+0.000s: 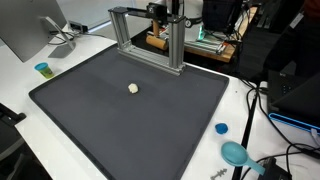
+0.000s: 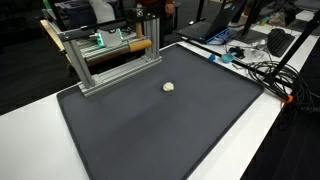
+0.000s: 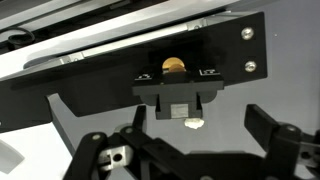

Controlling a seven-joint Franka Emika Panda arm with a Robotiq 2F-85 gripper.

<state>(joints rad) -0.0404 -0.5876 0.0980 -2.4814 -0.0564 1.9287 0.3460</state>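
pincer (image 3: pixel 167 125) hangs with jaws spread wide.

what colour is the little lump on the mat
The lump is cream, clearest in an exterior view.

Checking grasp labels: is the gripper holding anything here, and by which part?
Nothing held. Wrist view shows the gripper open, jaws apart and empty; the small pale lump lies alone on the dark mat.
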